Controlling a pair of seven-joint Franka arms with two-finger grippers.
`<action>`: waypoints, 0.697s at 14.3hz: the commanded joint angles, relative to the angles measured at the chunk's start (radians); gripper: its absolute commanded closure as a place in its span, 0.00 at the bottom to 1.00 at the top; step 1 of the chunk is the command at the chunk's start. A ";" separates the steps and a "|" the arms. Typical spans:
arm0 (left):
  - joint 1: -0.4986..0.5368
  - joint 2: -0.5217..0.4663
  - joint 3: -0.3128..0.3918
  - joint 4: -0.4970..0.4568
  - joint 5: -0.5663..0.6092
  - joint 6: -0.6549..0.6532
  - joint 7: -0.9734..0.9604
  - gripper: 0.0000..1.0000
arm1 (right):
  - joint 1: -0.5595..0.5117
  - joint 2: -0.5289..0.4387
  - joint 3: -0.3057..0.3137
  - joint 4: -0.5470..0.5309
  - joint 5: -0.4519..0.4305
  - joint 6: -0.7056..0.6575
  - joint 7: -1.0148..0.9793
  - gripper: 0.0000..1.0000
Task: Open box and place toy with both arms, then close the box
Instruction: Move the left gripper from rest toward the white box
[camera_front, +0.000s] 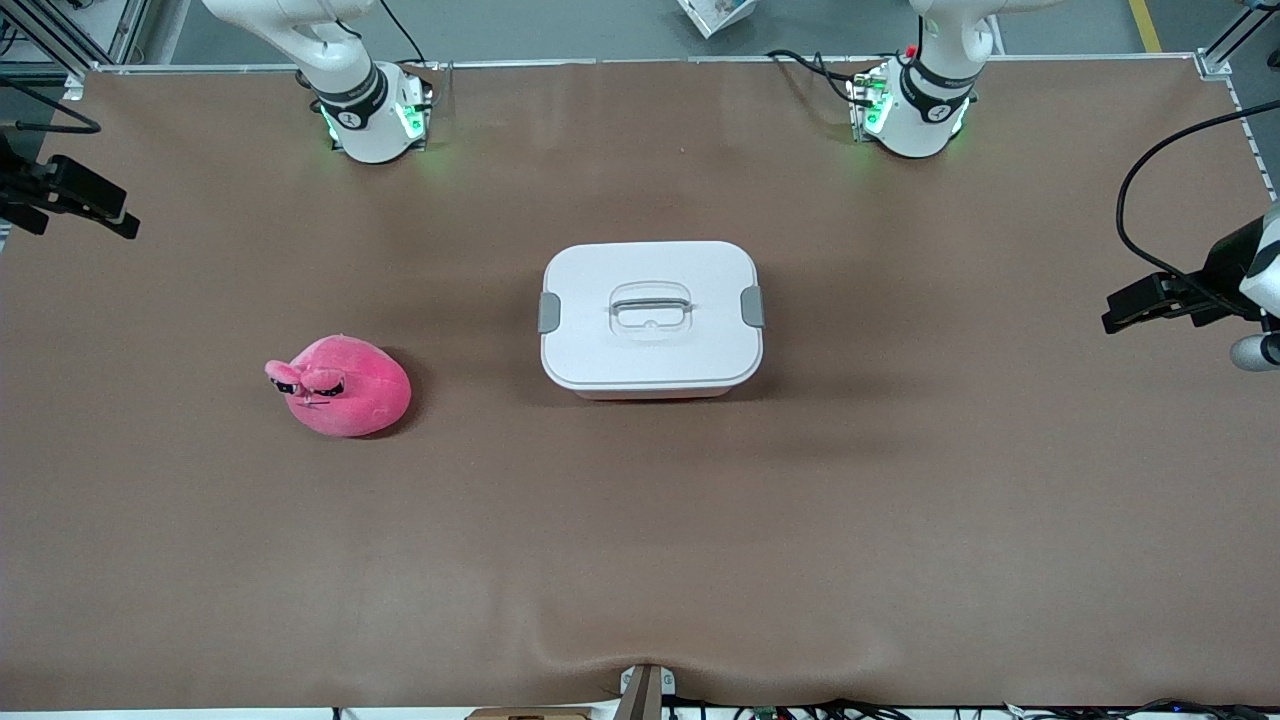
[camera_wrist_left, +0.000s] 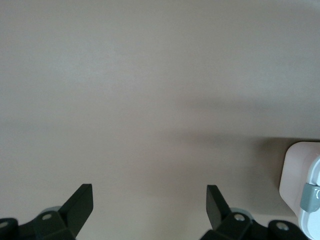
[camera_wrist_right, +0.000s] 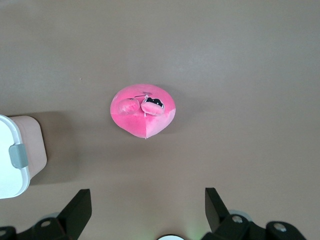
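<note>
The box (camera_front: 650, 315) stands mid-table with its white lid on, a grey clip at each end and a recessed handle (camera_front: 651, 305) in the centre. The pink toy (camera_front: 340, 385) lies toward the right arm's end of the table, slightly nearer the front camera than the box. Both grippers are at the side edges of the front view. My left gripper (camera_wrist_left: 150, 200) is open and empty, high over bare table, with a corner of the box (camera_wrist_left: 295, 180) at that view's edge. My right gripper (camera_wrist_right: 148, 202) is open and empty, high above the table, with the toy (camera_wrist_right: 144, 111) and one box end (camera_wrist_right: 30, 145) below.
The two arm bases (camera_front: 375, 115) (camera_front: 915, 110) stand along the table's edge farthest from the front camera. My right gripper juts in at the right arm's end, my left one at the left arm's end. Brown cloth (camera_front: 640, 520) covers the table.
</note>
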 joint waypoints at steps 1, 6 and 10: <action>0.002 0.039 -0.002 0.024 -0.001 0.007 -0.008 0.00 | -0.007 0.002 0.002 0.013 0.007 -0.011 0.002 0.00; -0.009 0.067 -0.004 0.026 -0.003 0.038 -0.127 0.00 | -0.008 0.000 0.000 0.013 0.006 -0.011 0.001 0.00; -0.015 0.068 -0.010 0.024 -0.004 0.038 -0.210 0.00 | -0.008 0.000 0.002 0.013 0.007 -0.011 0.001 0.00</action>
